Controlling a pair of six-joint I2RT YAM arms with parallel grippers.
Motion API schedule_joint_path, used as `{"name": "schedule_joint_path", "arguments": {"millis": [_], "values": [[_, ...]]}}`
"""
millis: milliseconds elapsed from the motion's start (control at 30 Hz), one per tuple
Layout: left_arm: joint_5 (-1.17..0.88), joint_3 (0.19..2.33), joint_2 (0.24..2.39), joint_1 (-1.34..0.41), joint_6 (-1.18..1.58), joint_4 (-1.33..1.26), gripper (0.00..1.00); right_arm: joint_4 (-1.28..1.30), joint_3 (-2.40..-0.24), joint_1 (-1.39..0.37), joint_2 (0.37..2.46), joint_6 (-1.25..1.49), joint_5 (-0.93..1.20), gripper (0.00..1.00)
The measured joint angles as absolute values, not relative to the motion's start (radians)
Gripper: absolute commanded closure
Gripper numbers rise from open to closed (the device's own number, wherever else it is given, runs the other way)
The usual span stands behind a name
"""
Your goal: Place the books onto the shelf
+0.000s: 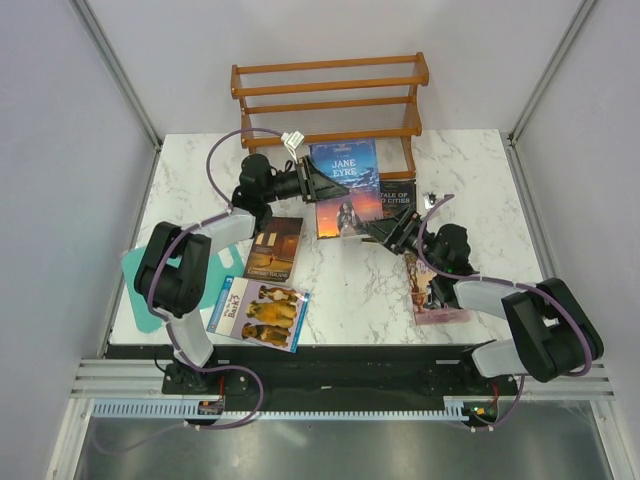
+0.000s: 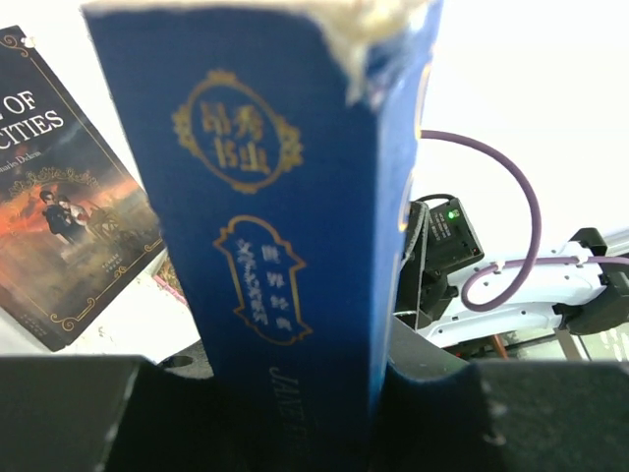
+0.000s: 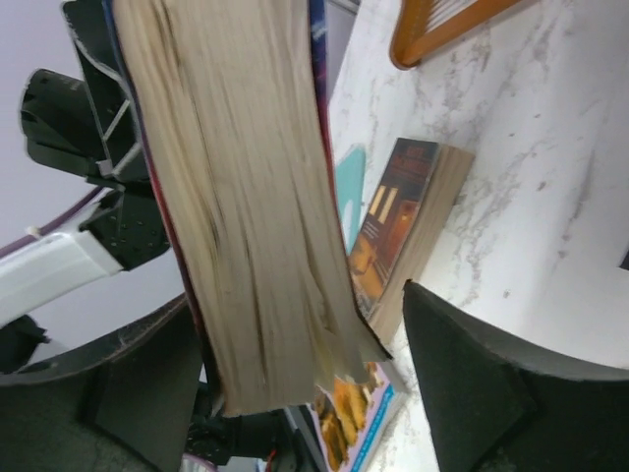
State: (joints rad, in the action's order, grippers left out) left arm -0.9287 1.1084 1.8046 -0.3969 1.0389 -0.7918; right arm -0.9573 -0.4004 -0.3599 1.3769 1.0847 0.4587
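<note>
Paperback Jane Eyre (image 2: 285, 246) shows frayed spine corner.

"JANE EYRE" on blue book (image 1: 346, 190), "TALE OF TWO CITIES" on dark book (image 1: 398, 195)

I'm watching the left arm (image 1: 180, 270) and right arm (image 1: 535, 325), both black-jointed with pale grey links, sitting at the near edge of the white marbled table (image 1: 370, 290); purple cables (image 1: 214, 160) are looping along each.
</note>
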Motion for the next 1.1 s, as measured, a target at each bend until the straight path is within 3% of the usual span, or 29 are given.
{"name": "schedule_joint_path", "arguments": {"millis": [67, 200, 233, 300, 333, 367, 400, 467, 500, 567, 600, 633, 700, 800, 1100], "values": [[-0.929, 1.108, 1.812, -0.397, 1.050, -0.802, 0.98, -1.010, -0.400, -0.360, 1.399, 1.116, 0.471, 0.39], [-0.932, 1.106, 1.831, -0.398, 1.068, -0.826, 0.98, -1.079, -0.400, -0.360, 1.412, 1.165, 0.484, 0.45], [-0.933, 1.106, 1.835, -0.398, 1.072, -0.831, 0.98, -1.085, -0.400, -0.359, 1.412, 1.170, 0.484, 0.58], [-0.936, 1.105, 1.841, -0.398, 1.077, -0.841, 0.98, -1.090, -0.400, -0.358, 1.412, 1.178, 0.487, 0.73], [-0.936, 1.101, 1.842, -0.398, 1.077, -0.846, 0.98, -1.090, -0.400, -0.357, 1.412, 1.181, 0.492, 0.92], [-0.936, 1.097, 1.842, -0.397, 1.077, -0.849, 0.98, -1.091, -0.400, -0.356, 1.412, 1.188, 0.498, 1.00], [-0.936, 1.094, 1.842, -0.396, 1.078, -0.853, 0.98, -1.087, -0.400, -0.356, 1.412, 1.193, 0.503, 1.00], [-0.938, 1.093, 1.843, -0.395, 1.078, -0.850, 0.85, -1.084, -0.401, -0.355, 1.413, 1.200, 0.506, 1.00], [-0.938, 1.093, 1.843, -0.395, 1.075, -0.842, 0.65, -1.083, -0.401, -0.355, 1.413, 1.205, 0.510, 1.00], [-0.933, 1.096, 1.839, -0.393, 1.038, -0.793, 0.40, -1.062, -0.406, -0.354, 1.411, 1.203, 0.517, 1.00], [-0.923, 1.097, 1.829, -0.392, 1.008, -0.741, 0.22, -1.044, -0.411, -0.354, 1.407, 1.199, 0.521, 1.00], [-0.910, 1.097, 1.814, -0.388, 0.955, -0.666, 0.17, -1.014, -0.418, -0.354, 1.401, 1.188, 0.527, 1.00], [-0.855, 1.100, 1.769, -0.379, 0.852, -0.502, 0.09, -0.938, -0.437, -0.356, 1.380, 1.160, 0.539, 1.00], [-0.751, 1.107, 1.679, -0.353, 0.699, -0.280, 0.05, -0.820, -0.476, -0.358, 1.346, 1.110, 0.555, 1.00], [-0.545, 1.109, 1.392, -0.168, 0.516, -0.040, 0.03, -0.588, -0.677, -0.360, 1.381, 0.993, 0.591, 1.00]]}}
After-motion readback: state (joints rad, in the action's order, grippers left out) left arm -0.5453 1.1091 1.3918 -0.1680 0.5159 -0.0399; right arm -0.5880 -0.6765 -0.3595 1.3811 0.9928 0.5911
